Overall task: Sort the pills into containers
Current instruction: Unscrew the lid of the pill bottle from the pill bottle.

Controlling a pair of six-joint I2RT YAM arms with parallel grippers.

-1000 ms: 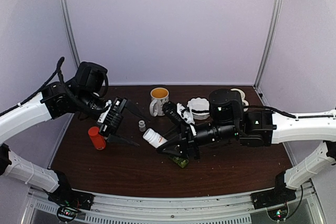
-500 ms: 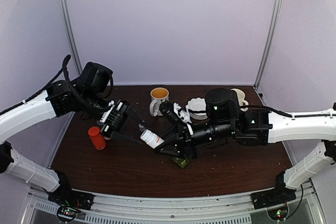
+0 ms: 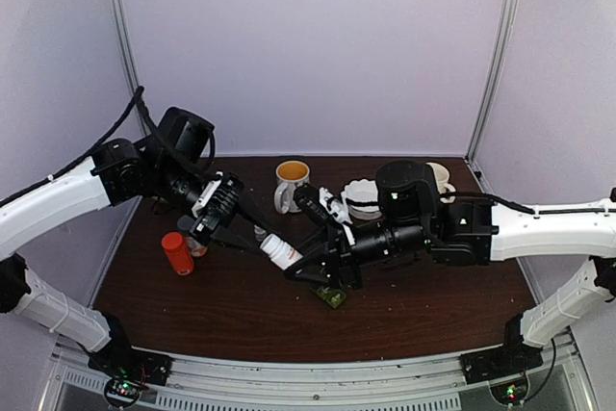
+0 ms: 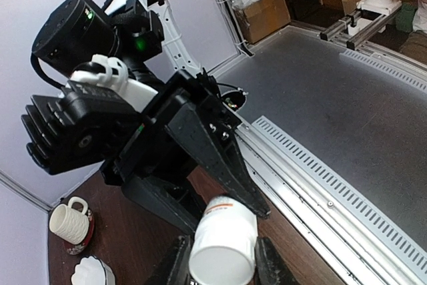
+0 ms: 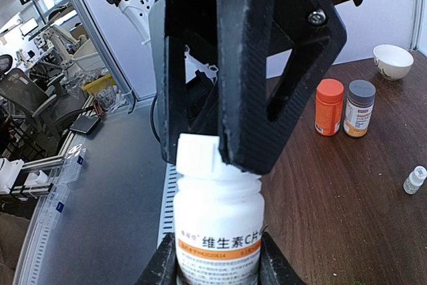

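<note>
A white pill bottle (image 3: pixel 282 253) with an orange label band hangs tilted above the table between both arms. My right gripper (image 3: pixel 306 269) is shut on the bottle's body (image 5: pixel 217 231). My left gripper (image 3: pixel 260 238) is shut on the white cap (image 5: pixel 198 157), which fills the space between its fingers (image 4: pixel 177 261) in the left wrist view. The dark-green containers box (image 3: pixel 334 296) lies flat on the table just under the right gripper, partly covered by it. No pills show.
An orange bottle (image 3: pixel 176 252) stands at the left with a grey-capped bottle (image 5: pixel 360 108) beside it. A small vial (image 3: pixel 260 232) stands behind the grippers. At the back are a mug with a yellow inside (image 3: pixel 291 183), a white scalloped bowl (image 3: pixel 364 197) and a second mug (image 3: pixel 441 178).
My left gripper has stayed at the held bottle and its fingers have come together onto the cap. The right gripper has kept its hold, shifting slightly.
</note>
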